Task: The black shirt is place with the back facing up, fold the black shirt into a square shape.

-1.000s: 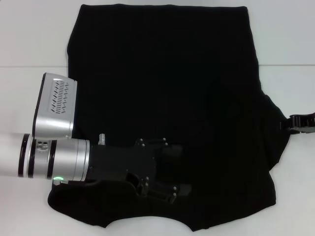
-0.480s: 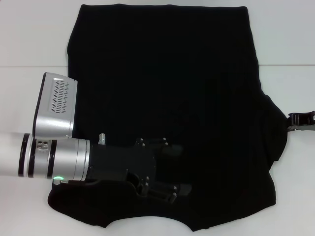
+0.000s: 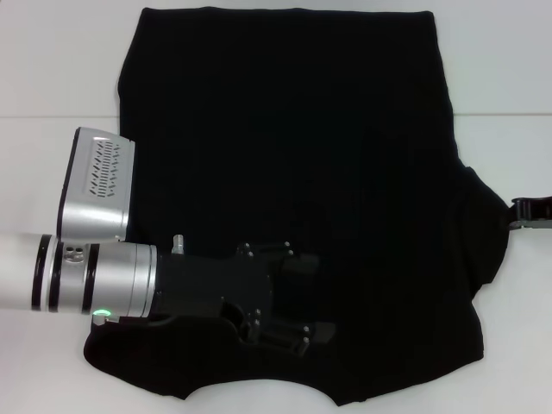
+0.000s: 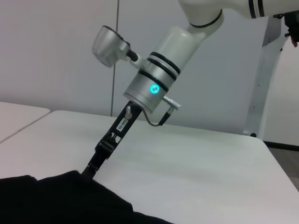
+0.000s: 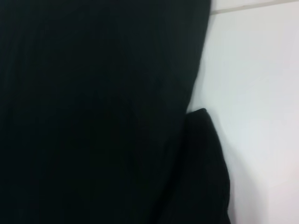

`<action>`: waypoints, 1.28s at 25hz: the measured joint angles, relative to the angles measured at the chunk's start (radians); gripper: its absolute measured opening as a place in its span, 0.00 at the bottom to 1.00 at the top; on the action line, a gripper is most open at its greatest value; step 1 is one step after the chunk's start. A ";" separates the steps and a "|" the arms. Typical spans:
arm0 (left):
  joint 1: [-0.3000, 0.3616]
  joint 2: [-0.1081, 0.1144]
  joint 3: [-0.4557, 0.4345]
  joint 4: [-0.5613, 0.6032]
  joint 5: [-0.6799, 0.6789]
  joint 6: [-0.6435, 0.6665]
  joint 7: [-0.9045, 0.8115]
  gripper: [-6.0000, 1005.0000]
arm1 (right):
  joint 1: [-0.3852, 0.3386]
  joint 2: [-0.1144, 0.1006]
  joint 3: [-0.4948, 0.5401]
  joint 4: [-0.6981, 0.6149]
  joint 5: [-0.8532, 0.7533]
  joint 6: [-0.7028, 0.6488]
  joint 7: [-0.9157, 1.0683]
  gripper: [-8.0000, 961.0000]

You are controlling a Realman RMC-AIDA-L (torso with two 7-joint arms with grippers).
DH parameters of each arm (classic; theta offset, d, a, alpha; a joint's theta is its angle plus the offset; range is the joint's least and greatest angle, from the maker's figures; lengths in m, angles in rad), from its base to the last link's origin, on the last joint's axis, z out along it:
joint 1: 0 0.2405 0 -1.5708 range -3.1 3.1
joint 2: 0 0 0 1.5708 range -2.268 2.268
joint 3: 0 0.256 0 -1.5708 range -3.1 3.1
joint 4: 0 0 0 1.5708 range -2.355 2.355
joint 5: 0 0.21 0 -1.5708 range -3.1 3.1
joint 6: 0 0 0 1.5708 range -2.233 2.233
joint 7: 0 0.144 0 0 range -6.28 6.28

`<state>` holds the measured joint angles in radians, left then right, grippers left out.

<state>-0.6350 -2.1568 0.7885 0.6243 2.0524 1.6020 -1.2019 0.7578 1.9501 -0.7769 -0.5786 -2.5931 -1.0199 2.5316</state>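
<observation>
Head view: I see the black shirt (image 3: 293, 172) spread flat on the white desk (image 3: 52, 69). My left gripper (image 3: 315, 297) lies over its near part, fingers parted wide, nothing held. My right gripper (image 3: 524, 216) sits at the tip of the shirt's right sleeve; in the left wrist view its fingers reach the cloth edge, closed on the cloth.
</observation>
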 joint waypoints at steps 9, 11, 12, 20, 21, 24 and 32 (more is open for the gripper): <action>0.004 -0.002 -0.002 0.002 -0.025 0.022 -0.029 0.93 | -0.083 -0.025 0.022 -0.072 0.076 -0.049 -0.047 0.06; 0.008 -0.003 -0.003 0.002 -0.038 0.038 -0.037 0.93 | -0.096 -0.027 0.043 -0.082 0.077 -0.053 -0.062 0.07; 0.009 -0.003 -0.005 0.002 -0.041 0.044 -0.040 0.93 | -0.100 -0.029 0.055 -0.085 0.078 -0.055 -0.071 0.07; 0.017 -0.006 -0.027 -0.006 -0.057 0.098 -0.053 0.93 | -0.121 -0.043 0.111 -0.104 0.077 -0.072 -0.122 0.09; 0.018 -0.006 -0.028 -0.007 -0.059 0.100 -0.055 0.93 | -0.123 -0.046 0.112 -0.106 0.077 -0.072 -0.124 0.09; 0.019 -0.006 -0.028 -0.013 -0.065 0.103 -0.065 0.93 | -0.125 -0.057 0.115 -0.108 0.076 -0.072 -0.129 0.10; 0.019 -0.006 -0.028 -0.029 -0.069 0.102 -0.065 0.93 | -0.125 -0.064 0.116 -0.108 0.073 -0.068 -0.129 0.11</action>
<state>-0.6164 -2.1630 0.7609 0.5949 1.9833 1.7037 -1.2673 0.6333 1.8863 -0.6610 -0.6864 -2.5200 -1.0883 2.4021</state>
